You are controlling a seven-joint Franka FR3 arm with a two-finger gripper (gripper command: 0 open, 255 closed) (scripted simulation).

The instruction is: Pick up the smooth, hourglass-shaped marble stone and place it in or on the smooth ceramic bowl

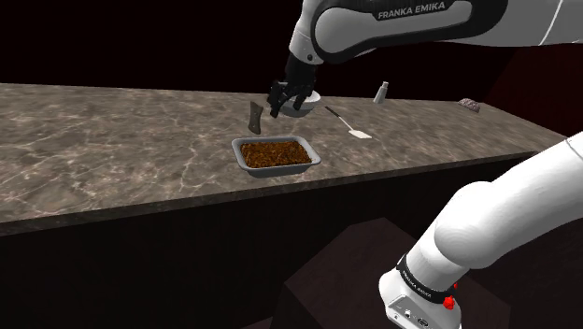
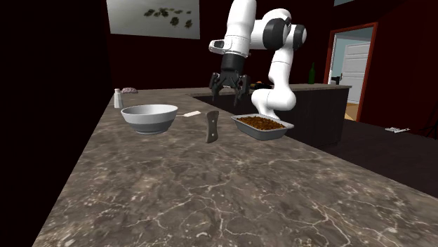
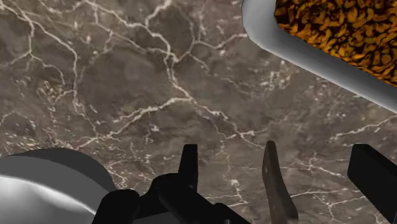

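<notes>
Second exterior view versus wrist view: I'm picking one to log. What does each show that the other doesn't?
Second exterior view, not the wrist view: the arm, the open pincer from outside, a shaker, a spatula, a lit doorway.
Wrist view, not the other: the stone seen between the spread fingers, untouched.
Both: marbled counter, pale bowl, stone, tray of brown food.

Shoulder: we look down across the counter [image 1: 112, 140]. Second exterior: low, along it, facing the arm [image 2: 239, 28]. Wrist: close above. Shared: tray [image 1: 280, 171], bowl [image 2: 149, 109].
</notes>
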